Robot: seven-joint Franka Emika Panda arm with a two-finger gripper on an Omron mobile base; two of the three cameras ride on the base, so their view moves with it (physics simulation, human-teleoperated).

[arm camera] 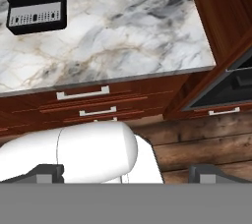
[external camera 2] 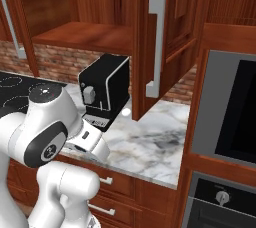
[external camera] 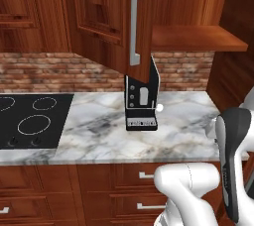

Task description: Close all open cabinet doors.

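Marble counter kitchen: two cabinet doors hang wide open above the black coffee machine, bar handles vertical. Gripper sits low, facing the drawers, so the doors are well above it. Fingers look spread, holding nothing.

You get even, soft rendered light and sharp focus; the marble counter reads bright, with dim shade under the open cabinet doors.
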